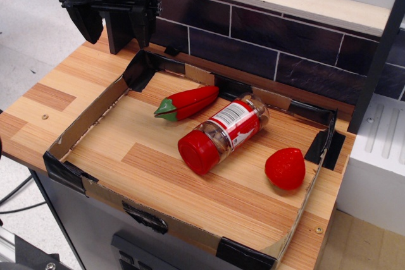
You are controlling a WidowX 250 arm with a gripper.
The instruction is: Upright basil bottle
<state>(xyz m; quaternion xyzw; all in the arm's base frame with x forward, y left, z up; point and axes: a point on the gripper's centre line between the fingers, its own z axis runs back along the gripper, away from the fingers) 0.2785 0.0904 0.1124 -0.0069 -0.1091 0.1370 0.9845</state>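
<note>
The basil bottle (223, 133) lies on its side in the middle of the cardboard-walled tray (88, 120). Its wide red cap points toward the front left, and its clear base toward the back right. The red-and-white label faces up. My black gripper (117, 20) hangs at the top left, above the tray's back left corner and well apart from the bottle. Its fingers point down with a gap between them and hold nothing.
A red toy chili pepper (188, 102) with a green stem lies just behind and left of the bottle. A red toy strawberry (285, 168) sits to its right. A dark tiled wall (266, 45) with a wooden ledge runs along the back.
</note>
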